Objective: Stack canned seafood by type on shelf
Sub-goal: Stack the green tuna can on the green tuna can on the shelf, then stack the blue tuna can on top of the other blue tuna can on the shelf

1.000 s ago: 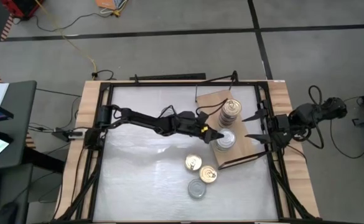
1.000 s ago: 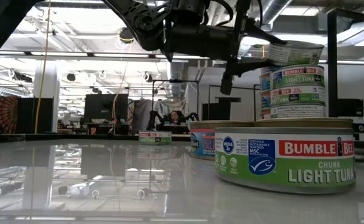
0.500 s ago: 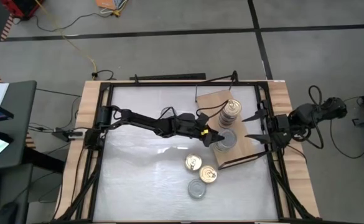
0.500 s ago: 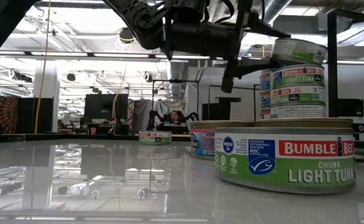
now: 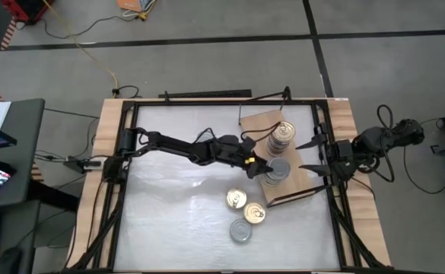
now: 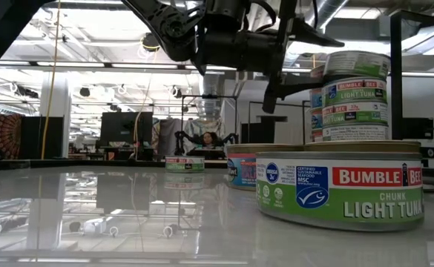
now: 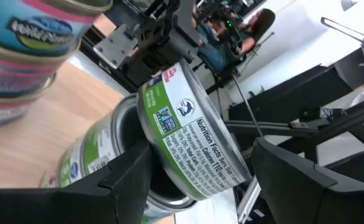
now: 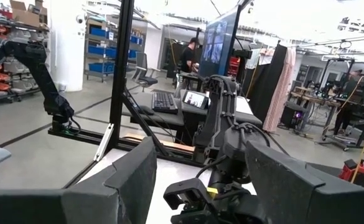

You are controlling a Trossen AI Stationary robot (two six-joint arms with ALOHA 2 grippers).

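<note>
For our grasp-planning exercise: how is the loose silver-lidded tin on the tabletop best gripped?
Pinch the silver-lidded tin by its round wall from straight above: it sits flat, lid up, and short. Set the fingers clear of the gold-lidded tin crowding one side.

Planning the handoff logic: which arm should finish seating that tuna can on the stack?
Left. The left gripper is already open around the tuna can on the stack on the shelf; the right gripper waits open at the shelf's edge.

White tabletop, wooden shelf board and tins

The table (image 5: 169, 221) has a white top and pale wooden rim. At its upper right lies the shelf (image 5: 256, 122), carrying two tin stacks (image 5: 281, 137) (image 5: 275, 170). Three loose tins (image 5: 246, 215) sit on the white surface at lower centre.
</note>
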